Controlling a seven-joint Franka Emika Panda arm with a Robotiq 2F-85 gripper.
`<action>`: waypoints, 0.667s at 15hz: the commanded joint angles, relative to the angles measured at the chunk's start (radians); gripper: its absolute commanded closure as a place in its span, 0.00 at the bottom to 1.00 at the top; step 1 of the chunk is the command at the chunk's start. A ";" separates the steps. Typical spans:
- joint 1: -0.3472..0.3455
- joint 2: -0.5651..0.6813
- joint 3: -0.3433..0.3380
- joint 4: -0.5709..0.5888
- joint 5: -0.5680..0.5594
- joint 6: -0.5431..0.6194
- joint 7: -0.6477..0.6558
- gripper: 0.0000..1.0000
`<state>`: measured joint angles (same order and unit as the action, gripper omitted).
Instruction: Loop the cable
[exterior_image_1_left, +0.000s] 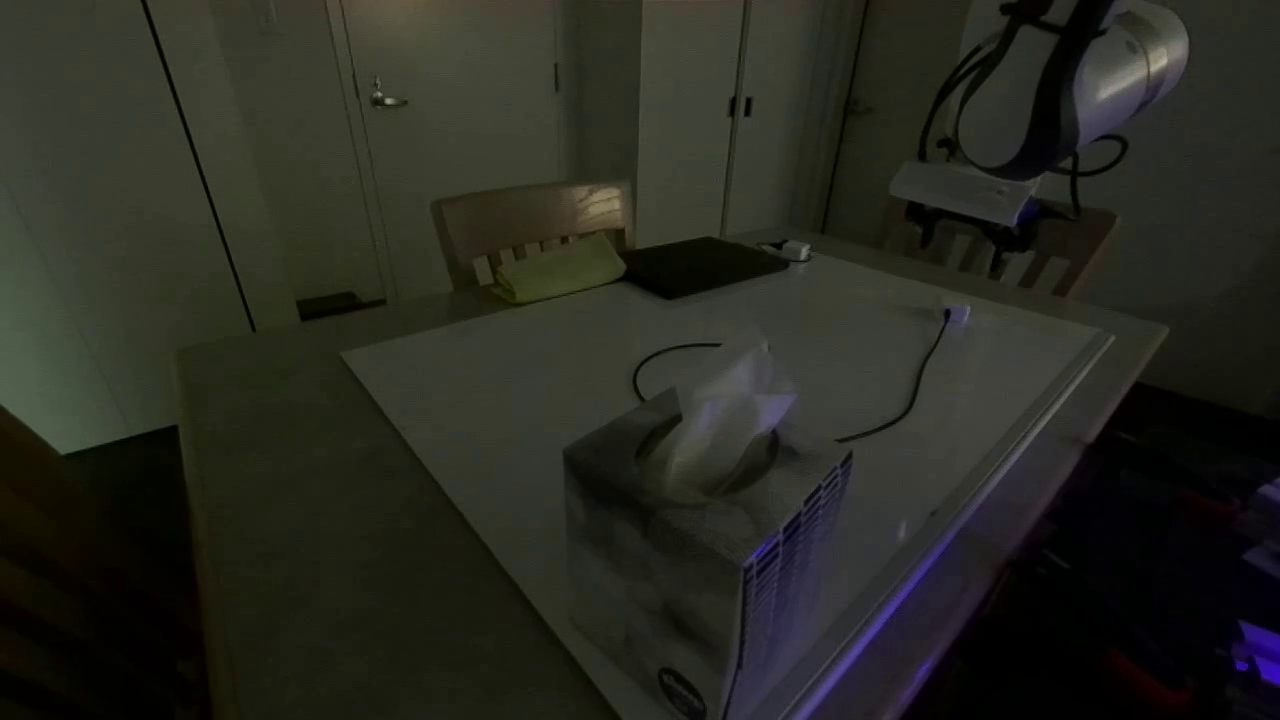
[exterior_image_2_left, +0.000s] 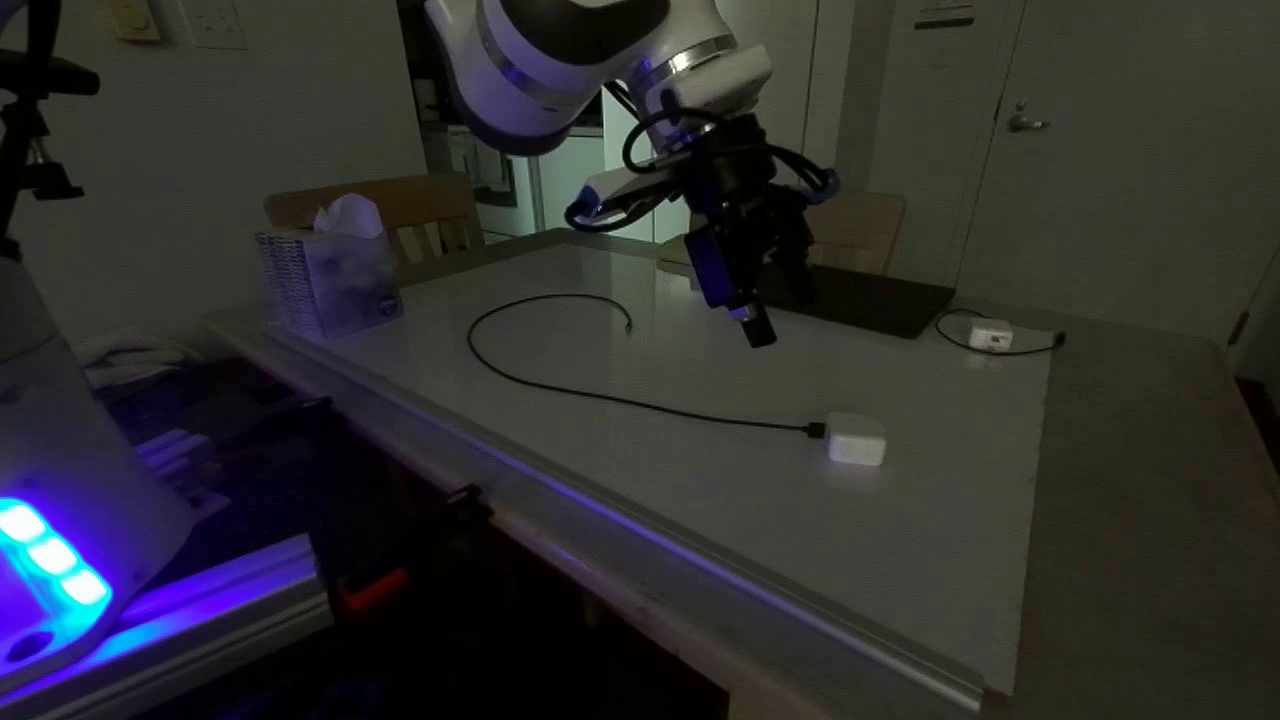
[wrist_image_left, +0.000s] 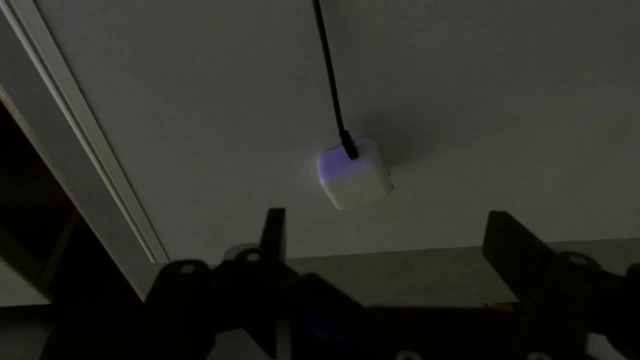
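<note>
1. Black tool (wrist_image_left: 386, 215), mine: spread wide, nothing held, up over desk (exterior_image_1_left: 300, 500).
2. Lower: white plug (wrist_image_left: 355, 175) on white board (exterior_image_2_left: 700, 485), w/ cable (exterior_image_2_left: 640, 404) attached.
3. Cable runs off in 1 open curve, loose end (exterior_image_2_left: 628, 326) farthest.
4. Prob. no looping done; grasp + loop TBD.

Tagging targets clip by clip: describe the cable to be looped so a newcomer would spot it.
On the table lies a whiteboard with a pale rail along one edge. On it, the white power adapter farther from the dark rectangular pad has the black cable plugged in. That cable makes one long, open curve; the other black cord curls close by a second white adapter.
</note>
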<state>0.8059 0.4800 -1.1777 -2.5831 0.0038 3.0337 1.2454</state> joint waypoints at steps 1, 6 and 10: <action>-0.056 -0.027 0.047 -0.003 0.035 0.049 -0.109 0.00; -0.126 -0.054 0.055 -0.003 0.049 0.041 -0.226 0.00; -0.230 -0.079 0.100 0.018 0.064 0.006 -0.322 0.00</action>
<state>0.6692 0.4588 -1.1351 -2.5820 0.0363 3.0662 1.0251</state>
